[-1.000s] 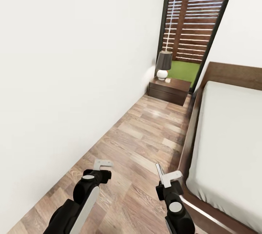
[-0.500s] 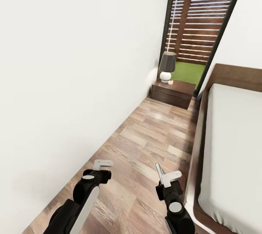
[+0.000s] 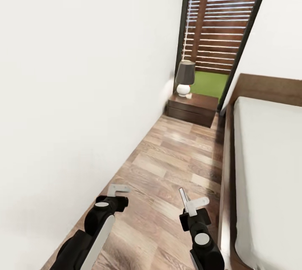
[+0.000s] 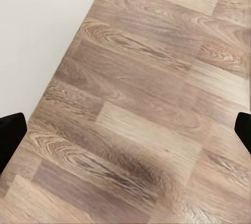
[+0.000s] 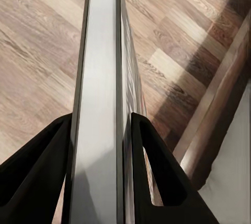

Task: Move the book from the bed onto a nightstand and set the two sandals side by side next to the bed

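Now the right gripper (image 5: 102, 130) pinches the book (image 5: 99, 78) on edge; the left gripper (image 4: 125, 130) is spread and holds nothing. Next, drive to the nightstand (image 3: 192, 109) and lay the book flat.

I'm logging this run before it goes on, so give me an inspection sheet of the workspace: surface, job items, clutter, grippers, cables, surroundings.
Surface: wood-plank floor, a narrow aisle between white wall and bed.
Job's things: book held edge-on in the right gripper; nightstand at the aisle's far end, beside the bed's headboard; mattress part in view bare; sandals nothing seen.
Clutter: a lamp stands on the nightstand, leaving part of its top free.
Grippers: right gripper shut on the book; left gripper open, fingers wide apart over the floor, holding nothing.
Cables: nothing seen.
Surroundings: tall dark-framed window behind the nightstand, showing slatted fence and grass.
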`<state>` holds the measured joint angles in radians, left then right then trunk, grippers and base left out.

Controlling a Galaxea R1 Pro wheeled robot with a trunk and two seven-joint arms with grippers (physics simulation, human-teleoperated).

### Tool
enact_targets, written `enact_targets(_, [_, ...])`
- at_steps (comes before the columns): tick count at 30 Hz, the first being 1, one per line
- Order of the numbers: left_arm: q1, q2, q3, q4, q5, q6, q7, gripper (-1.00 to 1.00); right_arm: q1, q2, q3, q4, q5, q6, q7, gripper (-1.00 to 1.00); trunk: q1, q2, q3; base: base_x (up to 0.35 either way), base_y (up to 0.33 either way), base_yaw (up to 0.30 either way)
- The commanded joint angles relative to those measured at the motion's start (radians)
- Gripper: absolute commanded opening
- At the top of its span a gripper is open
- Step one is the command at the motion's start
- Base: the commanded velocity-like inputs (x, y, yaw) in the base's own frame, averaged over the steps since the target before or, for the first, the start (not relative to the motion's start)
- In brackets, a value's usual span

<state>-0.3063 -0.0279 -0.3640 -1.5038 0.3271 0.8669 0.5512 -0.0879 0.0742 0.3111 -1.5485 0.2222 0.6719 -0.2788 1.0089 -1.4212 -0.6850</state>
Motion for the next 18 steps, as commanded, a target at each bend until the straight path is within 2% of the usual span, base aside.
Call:
enact_targets(1, [-0.001,0.0,-0.004,-0.001,0.01,0.002,0.01,1.0,-0.001,0.0,0.002,-0.001,0.006,0.008,-0.003,-1.0,0.001,0.0,-0.001,0.324,0.073,-0.281])
enact_targets(18, [-0.001,0.0,-0.009,-0.001,0.009,0.001,0.012,1.0,-0.001,-0.002,0.002,-0.001,0.006,0.008,-0.003,-1.0,0.001,0.0,-0.001,0.334,0.01,-0.284])
